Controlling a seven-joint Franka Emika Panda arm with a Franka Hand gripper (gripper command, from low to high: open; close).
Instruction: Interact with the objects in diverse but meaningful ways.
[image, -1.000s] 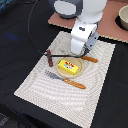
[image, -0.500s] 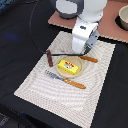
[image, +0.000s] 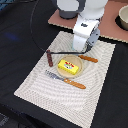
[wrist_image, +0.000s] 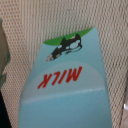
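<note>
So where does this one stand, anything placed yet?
Looks done: a yellow packet lies on the plate, with a fork and knife beside it on the placemat. In hand: the wrist view is filled by a light blue milk carton; a grasp is unconfirmed. Left: unclear.

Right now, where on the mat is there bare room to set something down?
Free: the near half of the mat, below the fork; also the strip at the exterior view's right of the plate. Crowded: around the plate, with packet, sausage, knife and the arm above.
</note>
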